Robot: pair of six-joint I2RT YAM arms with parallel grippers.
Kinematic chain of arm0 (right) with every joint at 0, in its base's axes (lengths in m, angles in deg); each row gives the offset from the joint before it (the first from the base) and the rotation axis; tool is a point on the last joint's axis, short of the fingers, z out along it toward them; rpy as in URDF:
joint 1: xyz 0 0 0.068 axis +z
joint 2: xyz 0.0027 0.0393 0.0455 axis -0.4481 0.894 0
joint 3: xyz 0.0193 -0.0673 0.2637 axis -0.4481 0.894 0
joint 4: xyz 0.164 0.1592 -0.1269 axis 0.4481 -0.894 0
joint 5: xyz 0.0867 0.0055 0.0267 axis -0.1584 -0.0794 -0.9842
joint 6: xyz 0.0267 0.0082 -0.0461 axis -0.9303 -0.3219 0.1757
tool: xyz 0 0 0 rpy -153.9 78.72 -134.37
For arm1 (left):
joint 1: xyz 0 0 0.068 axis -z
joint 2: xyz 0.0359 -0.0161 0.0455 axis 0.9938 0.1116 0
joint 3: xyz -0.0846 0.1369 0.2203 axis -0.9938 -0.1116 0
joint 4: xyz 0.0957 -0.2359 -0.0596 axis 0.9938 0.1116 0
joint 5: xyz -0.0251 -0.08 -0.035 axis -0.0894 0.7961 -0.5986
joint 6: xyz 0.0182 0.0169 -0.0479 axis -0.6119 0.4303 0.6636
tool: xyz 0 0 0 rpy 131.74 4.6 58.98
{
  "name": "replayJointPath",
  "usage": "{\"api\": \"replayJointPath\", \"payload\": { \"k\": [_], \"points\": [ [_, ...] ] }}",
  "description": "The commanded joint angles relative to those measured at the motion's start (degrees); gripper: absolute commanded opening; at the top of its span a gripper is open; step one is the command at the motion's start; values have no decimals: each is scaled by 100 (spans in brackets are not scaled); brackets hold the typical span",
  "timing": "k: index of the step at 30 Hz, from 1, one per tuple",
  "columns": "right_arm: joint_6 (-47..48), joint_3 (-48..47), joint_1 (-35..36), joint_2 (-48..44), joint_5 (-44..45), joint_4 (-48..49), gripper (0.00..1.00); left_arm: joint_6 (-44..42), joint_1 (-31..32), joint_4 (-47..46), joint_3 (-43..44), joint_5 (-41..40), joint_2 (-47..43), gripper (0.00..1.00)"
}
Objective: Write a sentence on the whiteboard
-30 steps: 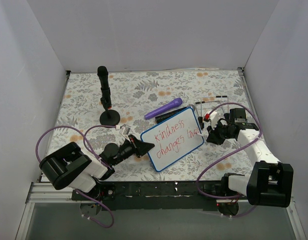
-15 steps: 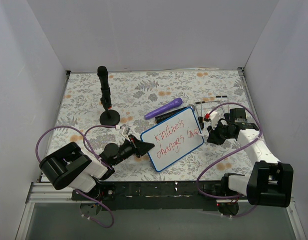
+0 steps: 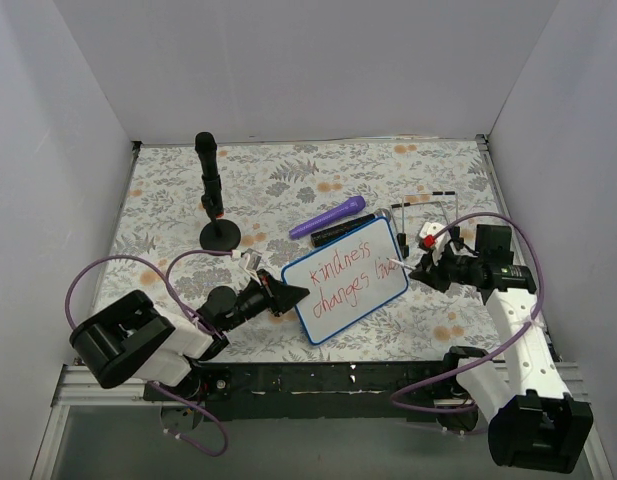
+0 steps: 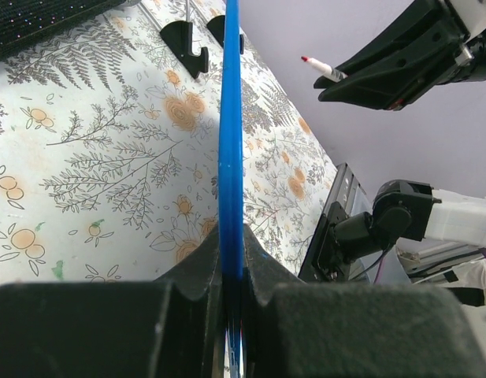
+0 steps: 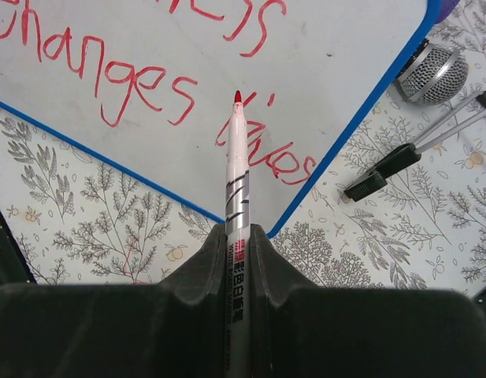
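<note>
The whiteboard (image 3: 345, 281) sits between the left claw (image 3: 296, 293) and right claw (image 3: 416, 268), a stand (image 3: 212, 190) behind to its left.

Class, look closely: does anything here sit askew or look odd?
The whiteboard sits diagonally, not square to the mat, and the last word of the sentence is squeezed close to the blue frame.

- Blue-framed whiteboard (image 4: 231, 118), edge-on at frame centre, pinched in black left gripper (image 4: 233, 246) below.
- Red-tipped white marker (image 4: 322, 68) in black right gripper (image 4: 346, 79), upper right.
</note>
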Motion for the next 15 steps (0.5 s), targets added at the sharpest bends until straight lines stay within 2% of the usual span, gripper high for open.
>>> {"api": "replayJointPath", "payload": {
  "k": [1, 5, 11, 15],
  "points": [
    [-264, -22, -362, -263, -674, 202, 1, -390, -1, 492, 69, 181, -708, 0],
    [-230, -40, -757, -413, -991, 141, 1, -600, -1, 1360, 139, 129, -1429, 0],
    [-247, -31, -934, -536, -1053, 150, 1, -900, -37, 2670, 411, -109, -2510, 0],
    [-343, -57, -987, -597, -1053, 176, 1, -1067, -80, 3217, 596, -196, -2889, 0]
  ]
}}
